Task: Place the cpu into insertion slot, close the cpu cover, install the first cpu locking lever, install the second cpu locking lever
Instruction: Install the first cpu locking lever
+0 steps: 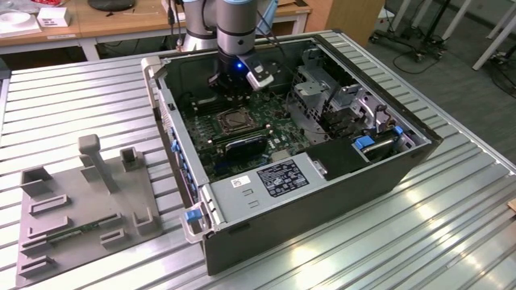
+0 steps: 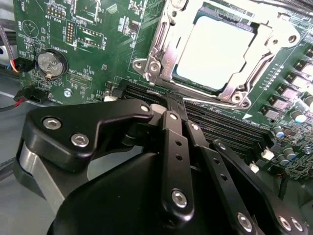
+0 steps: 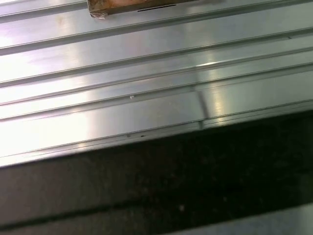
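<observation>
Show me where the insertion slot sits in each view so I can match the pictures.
Exterior view: the insertion slot sits on the green motherboard inside the open case, close by the gripper.
Second wrist view: beyond the gripper, holding the pale-faced cpu.
First wrist view: the ribbed metal table.
Shared landmarks: motherboard in exterior and second wrist views; table in exterior and first wrist views.

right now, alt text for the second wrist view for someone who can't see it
A grey square cpu sits framed by the silver cpu cover, which lies flat over it, on a green motherboard. The black gripper is in the foreground, jaws seemingly shut, near the cover.
</observation>
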You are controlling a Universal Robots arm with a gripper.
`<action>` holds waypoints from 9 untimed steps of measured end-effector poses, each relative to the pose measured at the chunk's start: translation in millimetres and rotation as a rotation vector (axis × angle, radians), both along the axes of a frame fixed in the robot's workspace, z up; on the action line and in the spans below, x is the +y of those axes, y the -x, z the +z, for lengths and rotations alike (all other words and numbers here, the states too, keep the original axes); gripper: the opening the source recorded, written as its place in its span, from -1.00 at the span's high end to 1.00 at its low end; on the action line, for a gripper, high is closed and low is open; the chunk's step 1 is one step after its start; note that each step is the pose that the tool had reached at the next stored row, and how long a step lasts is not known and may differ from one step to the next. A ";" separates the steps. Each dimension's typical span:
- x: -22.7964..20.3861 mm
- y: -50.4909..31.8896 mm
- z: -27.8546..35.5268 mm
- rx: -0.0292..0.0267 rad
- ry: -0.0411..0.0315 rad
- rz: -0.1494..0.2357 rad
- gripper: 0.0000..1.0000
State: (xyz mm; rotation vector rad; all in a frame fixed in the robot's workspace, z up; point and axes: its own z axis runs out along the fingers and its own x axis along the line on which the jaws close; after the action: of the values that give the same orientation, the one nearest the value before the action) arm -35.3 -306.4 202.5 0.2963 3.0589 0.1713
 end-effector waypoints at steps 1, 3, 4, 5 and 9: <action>0.8 0.0 0.0 -0.0001 0.0000 -0.001 0.79; 1.3 0.0 0.0 0.0000 -0.0001 -0.006 0.79; 1.3 0.0 0.0 -0.0001 -0.0001 -0.010 0.79; 1.3 0.0 0.0 -0.0001 -0.0002 -0.015 0.79; 1.4 -0.1 -0.1 -0.0001 -0.0002 -0.056 0.79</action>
State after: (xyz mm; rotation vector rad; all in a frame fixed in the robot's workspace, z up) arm -35.2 -305.1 202.4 0.3810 3.0464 0.1686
